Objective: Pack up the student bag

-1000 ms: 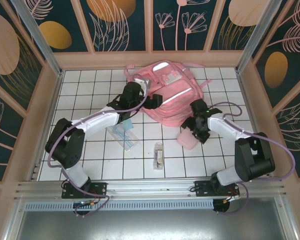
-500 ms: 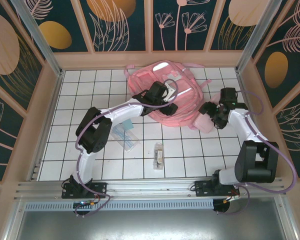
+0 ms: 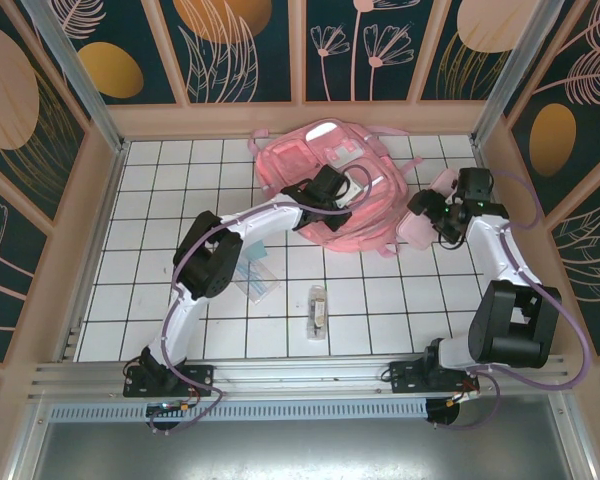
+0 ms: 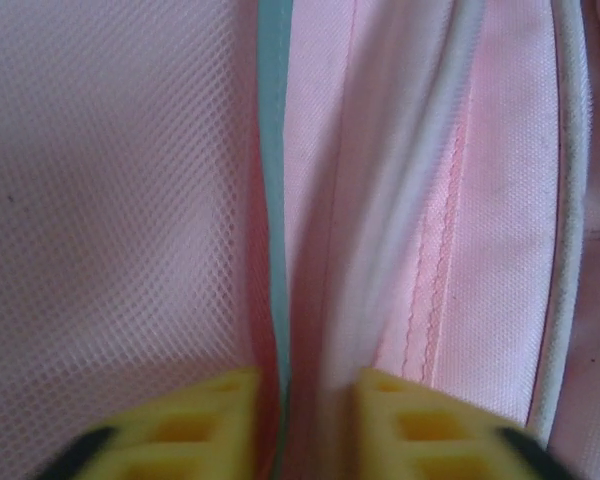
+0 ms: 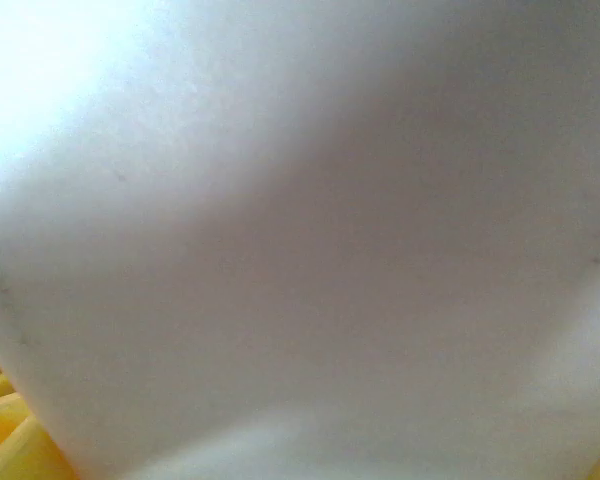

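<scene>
Student bag (image 3: 375, 215) in left pincer (image 4: 305, 410), pink case (image 3: 417, 228) in right pincer (image 3: 430, 215).

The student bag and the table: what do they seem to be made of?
Student bag: it looks like woven synthetic cloth, matte pink, with a visible weave and stitched seams. Its mesh panel is a fine net. Table: probably white tile or a printed sheet, smooth, with dark grid lines.

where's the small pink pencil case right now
In the top view, the pink pencil case is held in the right gripper, far right of the scene, just beside the right edge of the student bag.
</scene>
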Robot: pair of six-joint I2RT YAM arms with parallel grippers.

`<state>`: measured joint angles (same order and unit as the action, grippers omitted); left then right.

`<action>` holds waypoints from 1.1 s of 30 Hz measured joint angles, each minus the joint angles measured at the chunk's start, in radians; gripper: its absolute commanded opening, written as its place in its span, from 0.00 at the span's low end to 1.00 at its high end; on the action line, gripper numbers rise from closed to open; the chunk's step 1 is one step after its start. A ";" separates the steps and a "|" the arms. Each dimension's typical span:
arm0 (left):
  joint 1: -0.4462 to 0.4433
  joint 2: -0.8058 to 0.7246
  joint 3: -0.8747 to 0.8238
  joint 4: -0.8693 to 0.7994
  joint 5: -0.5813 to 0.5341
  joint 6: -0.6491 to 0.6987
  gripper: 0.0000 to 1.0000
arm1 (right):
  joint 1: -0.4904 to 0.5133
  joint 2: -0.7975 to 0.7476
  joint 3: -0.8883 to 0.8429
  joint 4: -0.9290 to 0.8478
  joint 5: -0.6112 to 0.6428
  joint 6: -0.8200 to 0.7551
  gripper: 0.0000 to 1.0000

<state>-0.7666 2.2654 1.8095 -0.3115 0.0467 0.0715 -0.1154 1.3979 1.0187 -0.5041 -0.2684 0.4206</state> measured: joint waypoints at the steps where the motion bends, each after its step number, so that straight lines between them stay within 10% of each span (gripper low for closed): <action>1: -0.002 -0.002 -0.001 0.003 -0.010 -0.005 0.00 | 0.000 0.000 0.004 0.000 -0.004 -0.005 0.76; 16: 0.116 -0.212 -0.029 0.034 0.158 -0.261 0.00 | 0.048 0.061 0.085 0.014 -0.128 -0.031 0.73; 25: 0.172 -0.235 -0.026 0.073 0.299 -0.417 0.00 | 0.196 0.284 0.148 0.205 -0.209 0.210 0.71; 30: 0.172 -0.235 -0.026 0.097 0.344 -0.476 0.00 | 0.274 0.457 0.289 0.293 -0.256 0.346 0.99; 33: 0.172 -0.235 -0.026 0.119 0.354 -0.508 0.00 | 0.307 0.503 0.341 0.322 -0.260 0.393 0.99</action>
<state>-0.5949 2.0308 1.7832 -0.1925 0.4004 -0.4362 0.1913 1.9011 1.3598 -0.1825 -0.5285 0.8131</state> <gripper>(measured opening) 0.062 0.987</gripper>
